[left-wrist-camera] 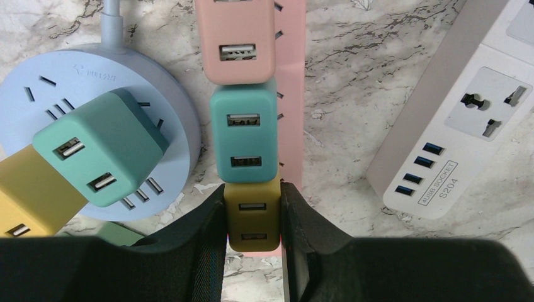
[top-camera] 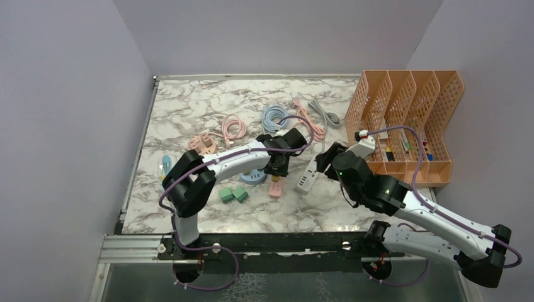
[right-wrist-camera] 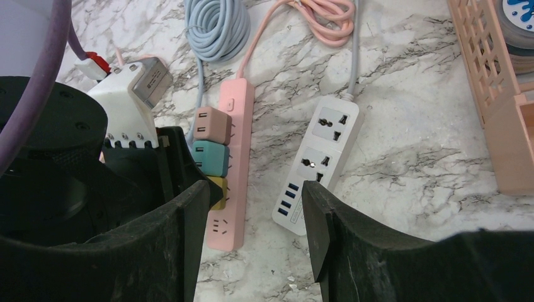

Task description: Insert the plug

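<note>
A yellow plug [left-wrist-camera: 254, 217], a two-port USB cube, stands on the pink power strip [left-wrist-camera: 291, 94], in line below a teal plug [left-wrist-camera: 244, 138] and a pink plug [left-wrist-camera: 234, 44]. My left gripper [left-wrist-camera: 253, 195] is shut on the yellow plug, with one finger pressed to each side. Its prongs are hidden, so how deep it sits cannot be told. My right gripper [right-wrist-camera: 255, 195] hangs open and empty above the table, by the white power strip [right-wrist-camera: 321, 157].
A round blue socket hub [left-wrist-camera: 38, 94] left of the pink strip carries a teal cube [left-wrist-camera: 101, 154] and a yellow one. Two green cubes [top-camera: 233, 195] lie near the front. Coiled cables [top-camera: 275, 117] lie behind, and an orange file rack [top-camera: 403, 119] stands at the right.
</note>
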### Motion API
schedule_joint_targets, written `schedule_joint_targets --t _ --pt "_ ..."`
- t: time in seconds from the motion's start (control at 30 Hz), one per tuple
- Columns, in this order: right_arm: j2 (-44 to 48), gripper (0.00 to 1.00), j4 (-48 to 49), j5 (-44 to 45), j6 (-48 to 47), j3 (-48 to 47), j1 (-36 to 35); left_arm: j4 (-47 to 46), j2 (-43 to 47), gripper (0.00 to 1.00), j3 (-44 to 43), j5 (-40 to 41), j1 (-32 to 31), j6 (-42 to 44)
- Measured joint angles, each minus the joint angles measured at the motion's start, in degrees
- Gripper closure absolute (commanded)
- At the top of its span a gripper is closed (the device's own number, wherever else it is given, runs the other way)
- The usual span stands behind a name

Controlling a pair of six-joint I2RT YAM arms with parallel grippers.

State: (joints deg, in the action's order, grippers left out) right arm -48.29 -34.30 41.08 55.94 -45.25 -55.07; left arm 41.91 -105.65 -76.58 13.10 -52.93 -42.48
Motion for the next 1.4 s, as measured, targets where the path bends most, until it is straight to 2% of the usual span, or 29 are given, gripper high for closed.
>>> schedule_joint_targets --t 0.1,0.13,0.2,0.27,0.37,0.5,0.67,0.8,1.0,1.17,1.4 --pt "0.00 0.44 -0.02 0.11 -0.02 0.00 0.00 0.61 -0.48 1.00 -0.63 0.00 0.09 0.24" --pt "0.00 0.44 -0.04 0.20 -0.02 0.00 0.00 0.68 -0.52 0.97 -0.72 -0.02 0.09 0.35" --pt "0.02 0.44 -0.02 0.24 -0.17 0.00 0.00 0.94 -0.55 0.78 -1.25 -0.04 0.09 0.42" --pt "0.11 0.44 0.00 0.22 -0.48 0.00 0.00 1.46 -0.35 0.64 -1.92 -0.11 0.09 0.59" --pt "0.28 0.44 0.04 0.22 -0.87 0.00 0.00 2.86 -0.28 0.49 -3.15 -0.31 0.15 1.01" --pt "0.37 0.44 0.04 0.22 -1.22 0.00 0.00 4.74 -0.96 0.38 -4.37 -1.09 0.42 2.16" --pt "0.37 0.44 0.07 0.22 -1.73 0.00 0.00 6.71 2.27 0.38 -5.64 -1.07 0.42 2.80" --pt "0.33 0.44 0.09 0.20 -1.92 0.00 0.00 6.88 8.35 0.41 -3.69 -0.11 0.42 2.25" --pt "-0.59 0.44 0.48 0.07 -2.21 0.00 0.00 7.08 18.58 0.43 6.97 3.76 1.27 -1.55" --pt "-2.16 0.44 0.79 -0.31 -2.25 0.00 0.00 7.26 23.26 0.38 16.96 5.18 4.26 -6.16" --pt "-3.43 0.45 1.31 -1.11 -2.29 0.00 0.00 5.57 25.27 0.29 25.20 2.69 5.29 -13.68"
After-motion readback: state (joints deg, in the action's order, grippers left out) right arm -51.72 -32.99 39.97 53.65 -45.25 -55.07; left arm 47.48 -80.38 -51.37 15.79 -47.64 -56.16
